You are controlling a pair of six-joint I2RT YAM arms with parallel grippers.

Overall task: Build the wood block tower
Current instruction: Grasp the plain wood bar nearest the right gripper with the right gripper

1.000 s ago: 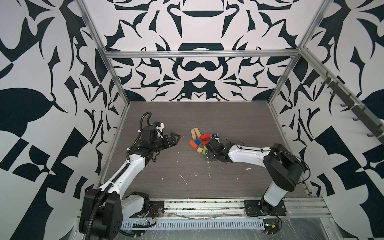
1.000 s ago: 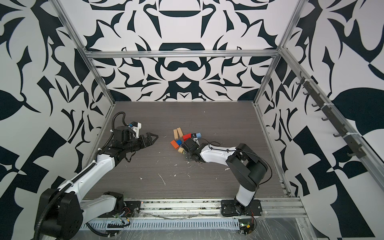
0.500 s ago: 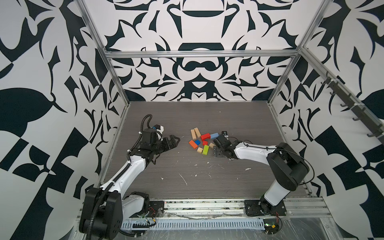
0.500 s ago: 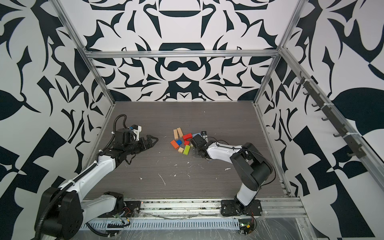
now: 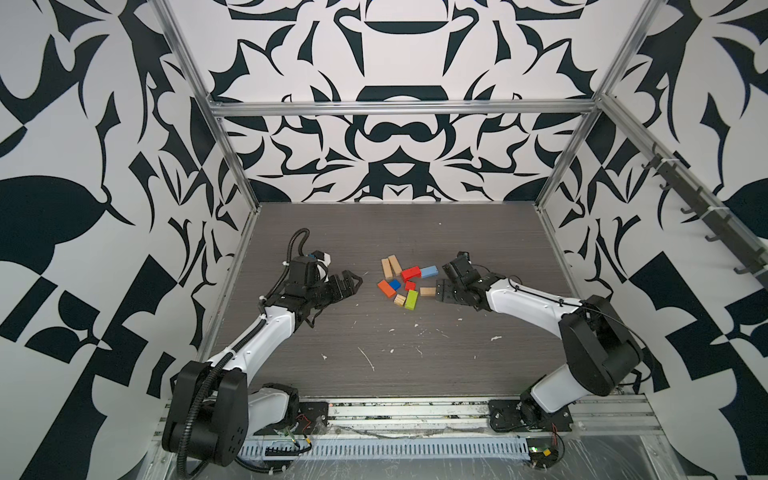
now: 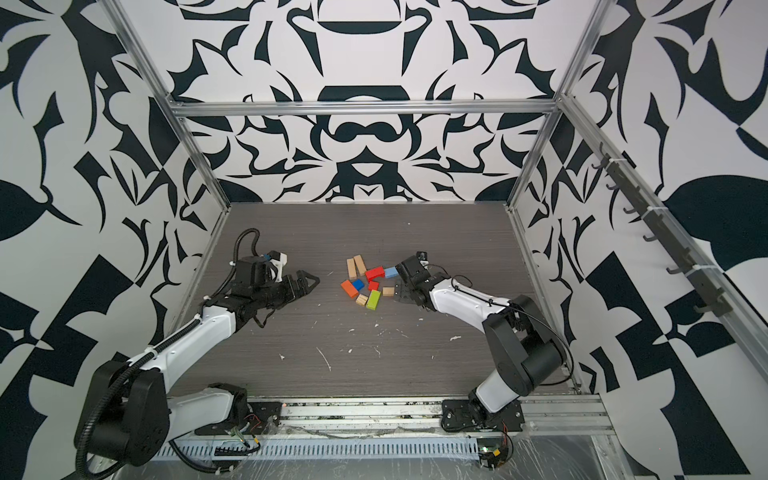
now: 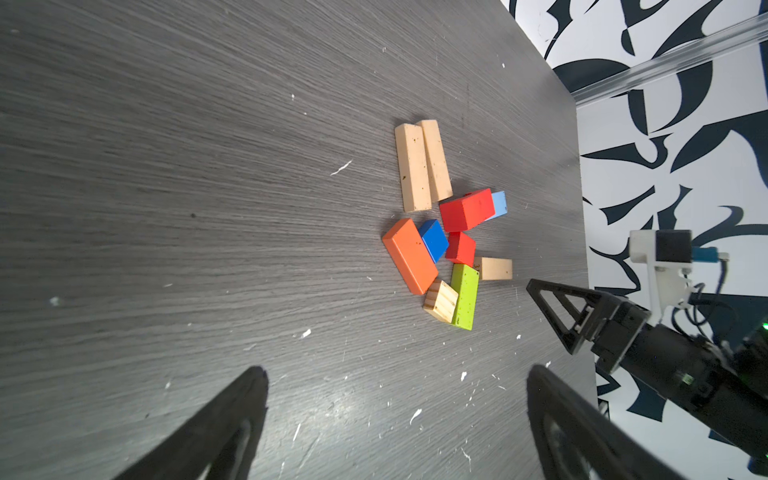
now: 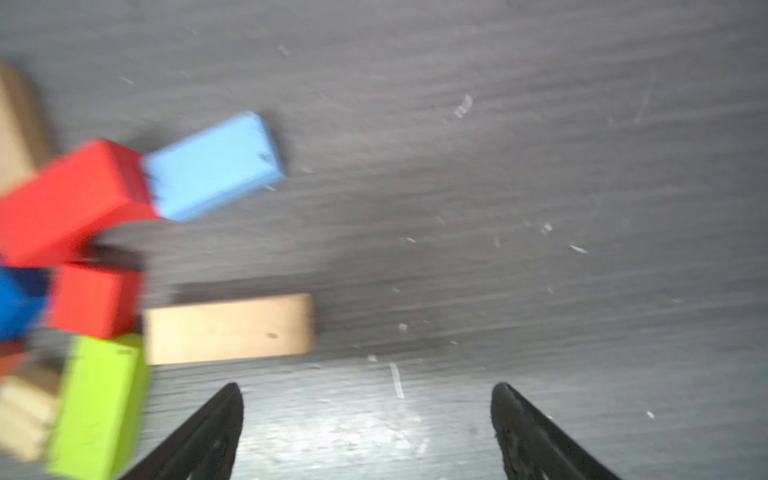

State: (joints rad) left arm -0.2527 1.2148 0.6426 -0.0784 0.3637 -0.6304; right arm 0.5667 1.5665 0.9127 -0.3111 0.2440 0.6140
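No wood block tower stands; its blocks lie loose on the table. Two tan bars (image 5: 390,267) lie side by side, with a red bar (image 5: 410,273) and a light blue bar (image 5: 429,272) beside them. Nearby are an orange bar (image 5: 386,288), a dark blue cube (image 5: 395,284), a red cube (image 5: 409,285), a lime green bar (image 5: 411,299), a tan cube (image 5: 400,299) and a short tan block (image 5: 427,291). My left gripper (image 5: 352,284) (image 7: 397,372) is open and empty, left of the pile. My right gripper (image 5: 442,280) (image 8: 367,388) is open and empty, just right of the short tan block (image 8: 228,328).
White flecks and scratches (image 5: 365,358) mark the dark grey tabletop (image 5: 415,232). Patterned walls and metal frame posts (image 5: 548,195) enclose it on three sides. A metal rail (image 5: 415,409) runs along the near edge, carrying both arm bases.
My right gripper has drawn back to the right, off the pile, uncovering the green bar and the short tan block. My left gripper has hardly moved.
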